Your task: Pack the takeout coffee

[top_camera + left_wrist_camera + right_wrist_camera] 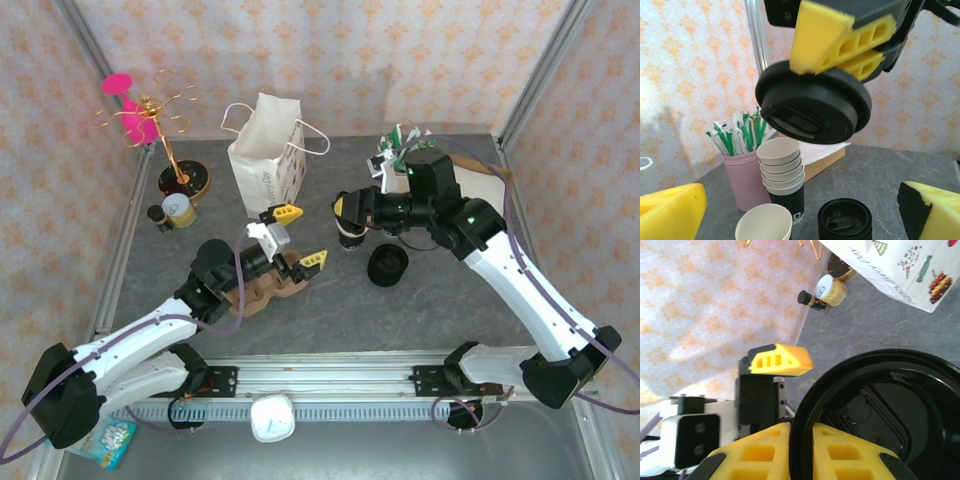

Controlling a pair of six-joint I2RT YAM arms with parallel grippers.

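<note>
The right gripper (835,50) is clamped on the rim of a round black plastic lid (812,107), held tilted in the air. Below it the small paper takeaway cup (763,227) stands open, cream inside, on the grey table (910,170) — just beside a nested cup stack (782,172). The left gripper (303,236) — jaws wide apart — holds nothing.

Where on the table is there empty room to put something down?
Bare table runs along the near edge, between the lid pile and the rail. Another bare patch lies at the back, between the paper bag and the right arm. The middle is crowded: cup carrier, left gripper and right gripper holding a black lid.
</note>
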